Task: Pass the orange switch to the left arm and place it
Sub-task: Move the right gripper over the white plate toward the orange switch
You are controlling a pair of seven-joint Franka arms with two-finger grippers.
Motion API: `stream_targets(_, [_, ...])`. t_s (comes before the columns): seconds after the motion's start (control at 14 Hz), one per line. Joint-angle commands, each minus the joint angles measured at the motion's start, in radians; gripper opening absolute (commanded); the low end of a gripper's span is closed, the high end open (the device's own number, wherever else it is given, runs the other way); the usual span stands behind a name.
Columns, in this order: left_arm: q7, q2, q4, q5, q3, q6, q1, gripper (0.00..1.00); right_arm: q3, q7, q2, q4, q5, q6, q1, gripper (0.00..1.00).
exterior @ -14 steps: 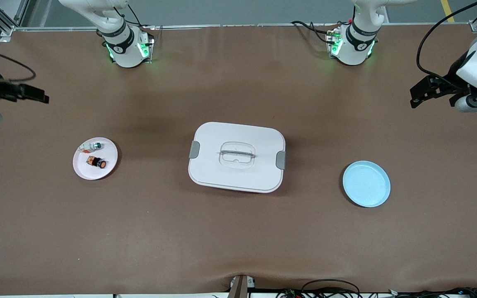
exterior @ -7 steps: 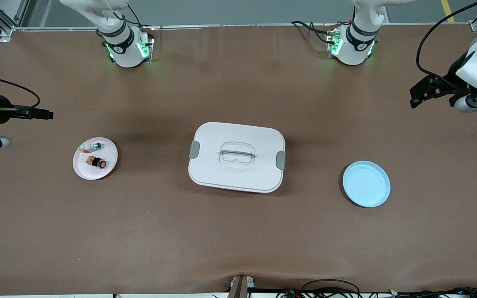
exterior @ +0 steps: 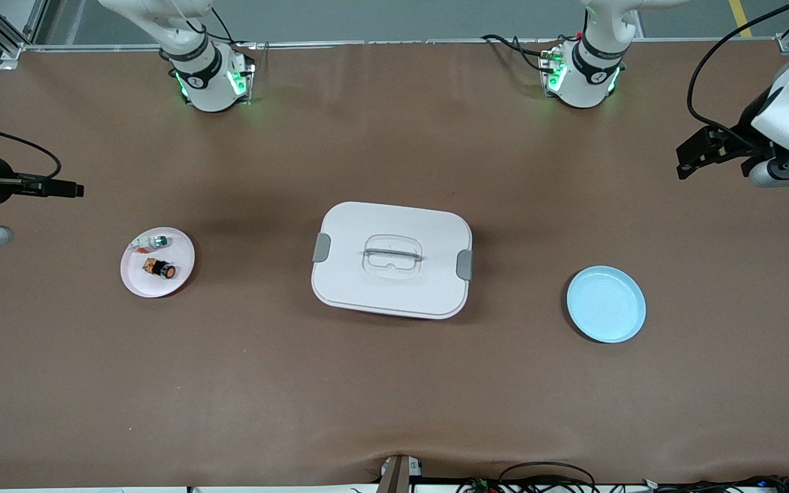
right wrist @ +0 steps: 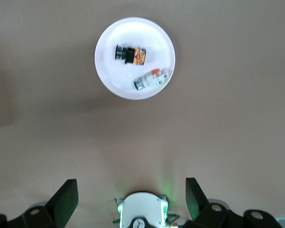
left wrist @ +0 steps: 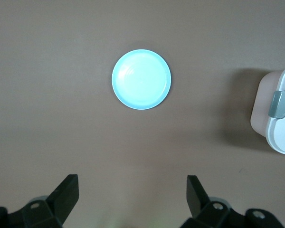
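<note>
my right gripper [right wrist: 128,199] and left gripper [left wrist: 132,199] hover with fingers released; the orange switch [exterior: 161,268] lies on the pink plate [exterior: 179,277], ungrasped, so next i must lower my right gripper onto it, clear of the box [exterior: 394,287].

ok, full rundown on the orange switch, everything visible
The orange switch is a tiny cylinder: black body, round orange cap at one end, orange-marked block at the other. It lies on its side on the pink plate, toward the right arm's end of the table, apart from the small white part with a green tip. No pincer touches it.
</note>
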Motion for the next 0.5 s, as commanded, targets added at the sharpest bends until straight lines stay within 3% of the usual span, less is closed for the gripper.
stream_targets(0.0, [0.022,-0.004,-0.002,-0.008,0.000,-0.007,0.003,1.00,0.013,0.020,0.023,-0.128,0.005,0.201,-0.045,1.00])
stream_targets(0.43, [0.022,-0.004,-0.005,-0.008,0.000,-0.007,0.001,1.00,0.016,0.195,0.080,-0.235,0.019,0.401,-0.045,1.00])
